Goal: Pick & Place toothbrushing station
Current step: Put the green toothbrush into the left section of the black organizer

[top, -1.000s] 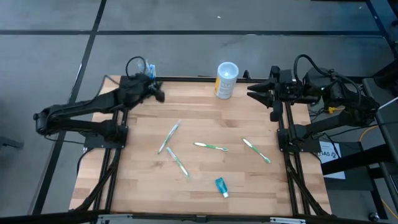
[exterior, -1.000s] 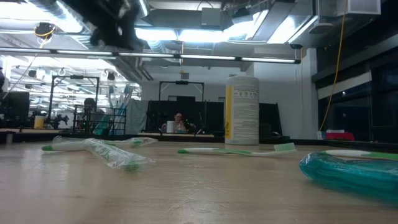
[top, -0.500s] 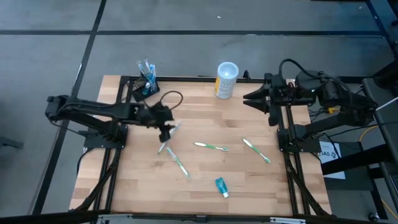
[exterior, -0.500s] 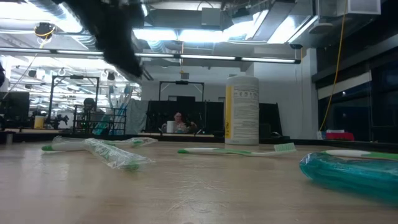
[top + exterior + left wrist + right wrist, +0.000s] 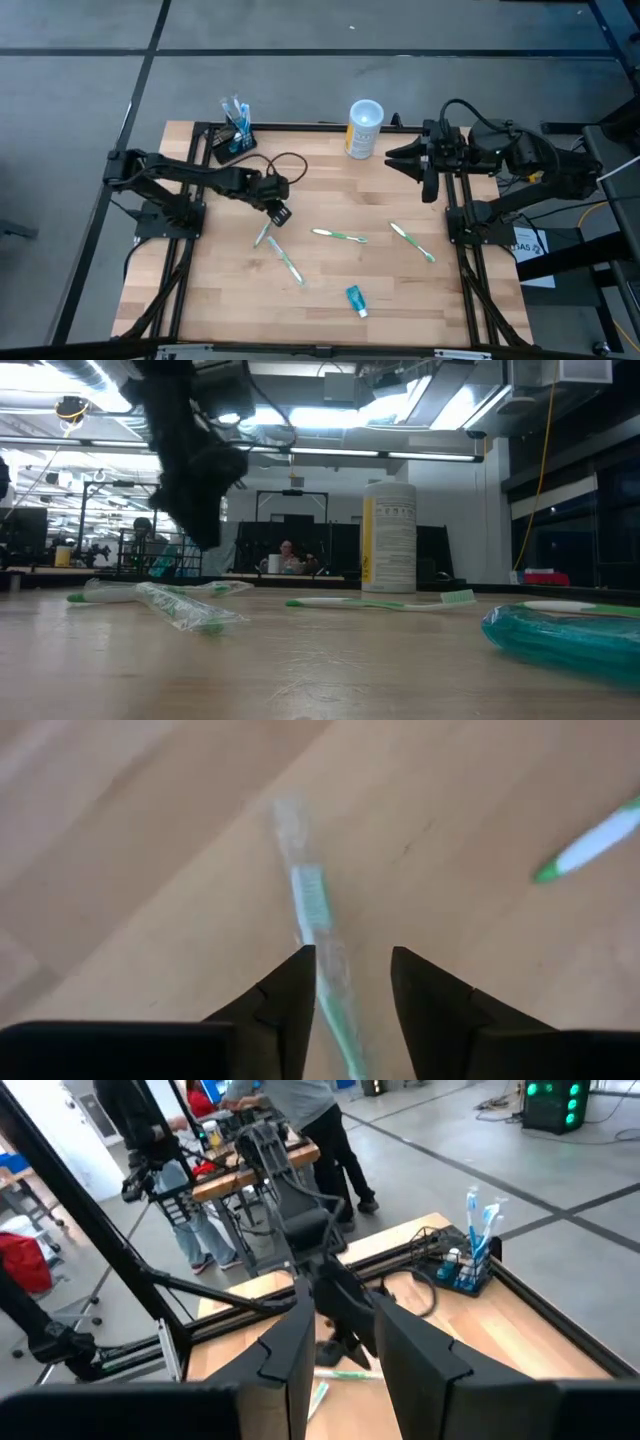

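The toothbrushing station (image 5: 232,141), a small black block with blue toothbrushes upright in it, stands at the table's far left corner. It also shows in the right wrist view (image 5: 466,1272). My left gripper (image 5: 280,212) is open, pointing down, above a wrapped green toothbrush (image 5: 312,900) that lies on the table. In the left wrist view (image 5: 352,968) its fingers stand on either side of the brush. In the low view (image 5: 203,520) the gripper hangs clear of the table. My right gripper (image 5: 395,160) is open and empty at the far right (image 5: 345,1342).
A white-and-yellow cup (image 5: 364,128) stands at the far edge's middle. A second wrapped toothbrush (image 5: 287,262), two bare green ones (image 5: 338,236) (image 5: 412,242) and a teal tube (image 5: 356,300) lie on the wooden table (image 5: 460,300). People show in the room beyond.
My left gripper has gone from the toothbrushing station at the far left corner toward the table's middle and down, and now hangs over the wrapped toothbrush. The station stands uncovered in the corner. My right gripper has shifted slightly toward the table's left.
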### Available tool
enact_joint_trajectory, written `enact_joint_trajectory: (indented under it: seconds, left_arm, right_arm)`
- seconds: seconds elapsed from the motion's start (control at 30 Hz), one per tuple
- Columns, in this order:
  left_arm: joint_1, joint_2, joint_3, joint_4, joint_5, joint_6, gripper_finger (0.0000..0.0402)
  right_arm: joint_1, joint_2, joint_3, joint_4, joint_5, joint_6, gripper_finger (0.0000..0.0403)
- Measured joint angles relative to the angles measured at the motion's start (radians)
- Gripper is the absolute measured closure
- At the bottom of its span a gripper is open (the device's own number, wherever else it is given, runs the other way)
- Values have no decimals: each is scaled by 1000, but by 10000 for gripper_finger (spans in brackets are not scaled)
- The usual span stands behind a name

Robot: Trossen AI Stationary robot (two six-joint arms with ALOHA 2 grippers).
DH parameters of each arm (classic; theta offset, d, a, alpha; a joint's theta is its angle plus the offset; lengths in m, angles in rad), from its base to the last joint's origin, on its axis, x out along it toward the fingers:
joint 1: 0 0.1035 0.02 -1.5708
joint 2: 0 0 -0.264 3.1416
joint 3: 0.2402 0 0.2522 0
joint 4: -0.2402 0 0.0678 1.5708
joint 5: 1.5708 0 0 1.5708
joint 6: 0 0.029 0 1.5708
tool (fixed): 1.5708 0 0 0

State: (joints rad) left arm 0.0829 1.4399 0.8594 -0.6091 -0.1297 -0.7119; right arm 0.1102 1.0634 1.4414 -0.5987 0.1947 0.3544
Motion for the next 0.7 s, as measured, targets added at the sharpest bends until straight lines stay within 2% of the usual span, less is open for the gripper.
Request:
enact_joint_trajectory:
  seconds: [0.37, 0.57, 0.7]
  left_arm:
    - [146, 136, 70, 49, 6, 140, 190]
    - [176, 196, 71, 58, 73, 171, 178]
    - [171, 226, 71, 60, 80, 175, 180]
  right_arm:
    - [10, -1, 0, 46, 0, -3, 293]
    - [27, -1, 0, 51, 12, 3, 293]
    - [46, -1, 0, 53, 47, 1, 293]
